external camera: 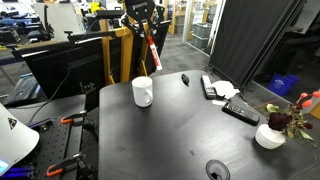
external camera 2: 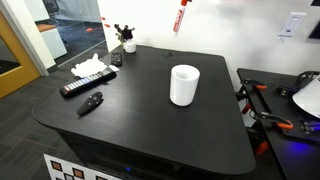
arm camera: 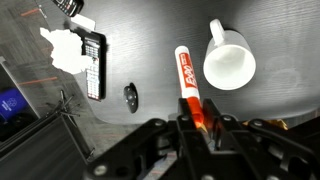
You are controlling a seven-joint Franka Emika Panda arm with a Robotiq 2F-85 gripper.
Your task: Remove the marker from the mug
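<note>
The white mug stands upright on the black table and looks empty from above in the wrist view; it also shows in an exterior view. My gripper is shut on the red-orange and white marker, held high above the table. In an exterior view the marker hangs below the gripper, above and behind the mug. In the other exterior view only the marker shows, at the top edge.
A black remote, a small black oblong object, white crumpled paper and a bowl with dark red flowers lie on the table. A round grommet sits near its front edge.
</note>
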